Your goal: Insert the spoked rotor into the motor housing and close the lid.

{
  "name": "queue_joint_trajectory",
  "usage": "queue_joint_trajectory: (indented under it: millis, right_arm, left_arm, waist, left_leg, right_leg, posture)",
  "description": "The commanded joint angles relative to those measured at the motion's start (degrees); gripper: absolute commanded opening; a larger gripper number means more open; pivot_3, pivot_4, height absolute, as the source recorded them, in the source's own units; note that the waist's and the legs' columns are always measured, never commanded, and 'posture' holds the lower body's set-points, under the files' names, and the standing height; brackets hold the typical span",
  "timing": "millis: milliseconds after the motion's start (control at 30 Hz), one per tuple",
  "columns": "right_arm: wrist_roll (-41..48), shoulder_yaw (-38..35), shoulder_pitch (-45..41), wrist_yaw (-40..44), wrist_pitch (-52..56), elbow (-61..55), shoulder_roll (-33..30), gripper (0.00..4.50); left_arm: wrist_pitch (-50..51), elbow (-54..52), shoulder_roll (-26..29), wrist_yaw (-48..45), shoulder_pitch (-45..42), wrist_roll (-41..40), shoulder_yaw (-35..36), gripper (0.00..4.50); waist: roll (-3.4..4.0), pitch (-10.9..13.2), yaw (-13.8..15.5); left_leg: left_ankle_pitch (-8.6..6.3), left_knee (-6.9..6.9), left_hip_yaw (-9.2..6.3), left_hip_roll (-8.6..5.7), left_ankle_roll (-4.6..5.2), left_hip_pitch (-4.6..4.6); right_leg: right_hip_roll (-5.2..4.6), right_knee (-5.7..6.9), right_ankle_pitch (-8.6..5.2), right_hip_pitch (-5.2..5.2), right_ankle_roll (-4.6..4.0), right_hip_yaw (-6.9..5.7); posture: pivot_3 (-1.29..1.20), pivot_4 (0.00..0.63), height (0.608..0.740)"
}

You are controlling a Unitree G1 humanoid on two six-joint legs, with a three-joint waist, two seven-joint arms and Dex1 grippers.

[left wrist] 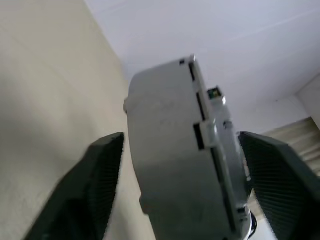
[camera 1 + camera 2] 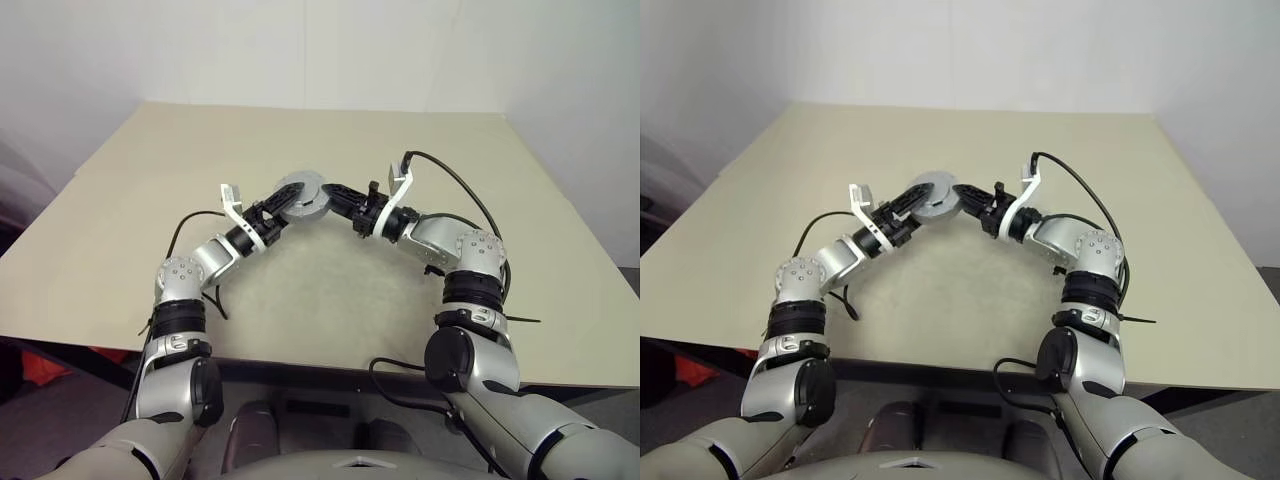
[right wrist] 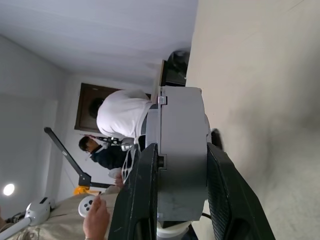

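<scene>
the motor housing [image 3: 181,150], lid [image 1: 212,150] shut, hangs above mid-table [image 2: 330,290], clenched between the right jaws; the left jaws straddle it, released. bare table all round, edges far.

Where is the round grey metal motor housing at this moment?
The round grey metal motor housing is held above the beige table, near its middle, between the left tool and the right tool.
</scene>
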Motion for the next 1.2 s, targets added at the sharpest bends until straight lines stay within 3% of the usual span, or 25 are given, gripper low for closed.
queue_joint_trajectory:
  millis: [33, 100, 400, 633, 867, 1200]
  right_arm:
    - [2.67, 0.08, -1.43, 2.12, -0.85, -3.04, -0.23, 1.13]
    - [2.5, 0.25, -1.42, 2.35, -0.96, -2.95, -0.26, 1.13]
    - [0.02, 3.68, -0.66, 7.11, -3.73, -3.88, -1.33, 1.13]
    - [-4.26, 6.69, -0.59, 7.33, -8.22, -4.4, -1.63, 3.48]
    - [-7.19, 7.12, -0.24, 6.55, -13.36, -3.41, -1.53, 3.48]
    - [-8.87, 6.55, -0.09, 7.02, -14.64, -1.35, -2.85, 3.48]
  left_arm:
    - [-0.92, -0.3, -0.27, -0.6, -1.74, -0.99, 0.71, 2.63]
    - [-0.93, -0.12, -0.43, -0.46, -1.85, -1.33, 1.05, 2.38]
    - [-0.56, 0.29, -0.36, -0.35, -2.02, -1.45, 0.86, 2.37]
    - [-1.71, 0.73, -0.25, 0.16, -2.02, -0.88, 1.35, 2.37]
    - [-7.71, 1.09, -0.19, 1.73, -1.82, 1.4, 3.43, 2.37]
    - [-16.96, 1.04, 2.37, 10.36, 2.04, 0.75, 12.94, 2.37]
  waist:
    - [0.0, 0.0, -0.01]
    - [0.0, 0.0, 0.03]
    - [0.0, 0.0, 0.06]
    - [0.0, 0.0, 0.11]
    - [-0.01, 0.0, 0.08]
    - [-0.01, 0.0, -0.23]
  left_leg:
    - [0.0, 0.0, 0.0, 0.0, 0.0, 0.0]
    - [0.0, 0.01, 0.0, 0.0, 0.0, -0.01]
    - [0.0, 0.05, -0.02, 0.0, 0.0, -0.03]
    - [0.0, 0.09, -0.05, 0.0, 0.0, -0.05]
    - [0.0, 0.12, -0.07, 0.0, 0.0, -0.07]
    - [0.0, 0.12, -0.15, 0.0, 0.01, -0.11]
  right_leg:
    - [0.0, 0.0, 0.0, 0.0, 0.0, 0.0]
    - [0.0, 0.0, 0.0, 0.0, 0.0, 0.0]
    - [-0.01, 0.01, 0.01, 0.01, 0.0, -0.01]
    - [-0.01, 0.02, 0.02, 0.02, 0.0, -0.02]
    - [-0.01, 0.03, 0.02, 0.02, 0.0, -0.03]
    - [0.01, 0.01, 0.02, 0.02, 0.01, -0.07]
  posture:
    - [0.0, 0.0, 0.74]
    - [0.0, 0.0, 0.74]
    - [0.0, 0.0, 0.74]
    - [0.0, 0.0, 0.74]
    - [0.0, 0.0, 0.74]
    - [0.0, 0.0, 0.74]
